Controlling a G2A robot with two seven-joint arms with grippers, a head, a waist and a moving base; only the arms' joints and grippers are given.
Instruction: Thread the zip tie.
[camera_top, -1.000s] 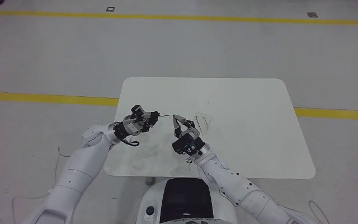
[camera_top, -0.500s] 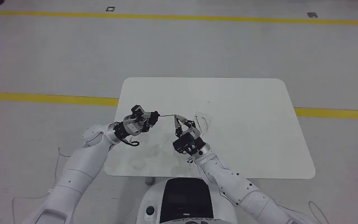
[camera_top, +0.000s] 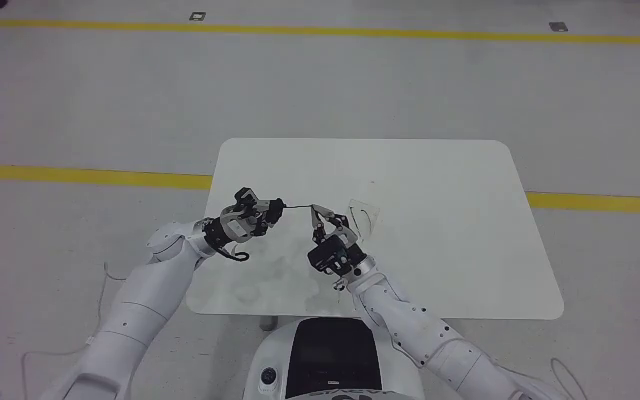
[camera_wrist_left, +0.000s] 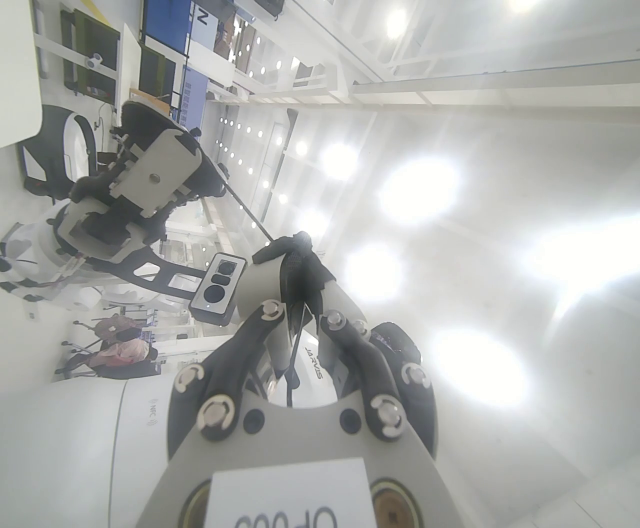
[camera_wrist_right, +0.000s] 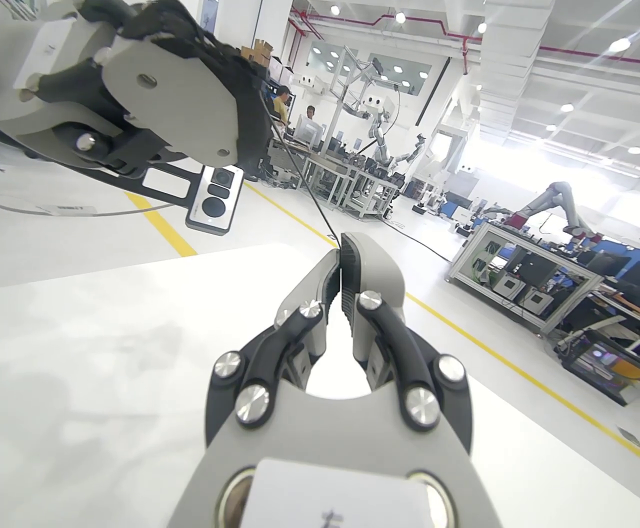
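A thin black zip tie (camera_top: 297, 206) stretches in the air between my two grippers, above the near left part of the white table (camera_top: 430, 190). My left gripper (camera_top: 268, 210) is shut on one end of it. In the left wrist view the zip tie (camera_wrist_left: 247, 207) passes through that gripper (camera_wrist_left: 300, 247) and trails back toward the wrist. My right gripper (camera_wrist_right: 341, 252) is shut on the other tip, and the zip tie (camera_wrist_right: 305, 185) rises from it to the left gripper (camera_wrist_right: 252, 97). A black curl (camera_top: 238, 255) hangs under the left wrist.
A small pale, clear-looking item (camera_top: 365, 215) lies on the table just right of the right gripper (camera_top: 318, 212). Bare table surface extends to the far and right sides. The table's near left edge (camera_top: 205, 290) lies under the left forearm.
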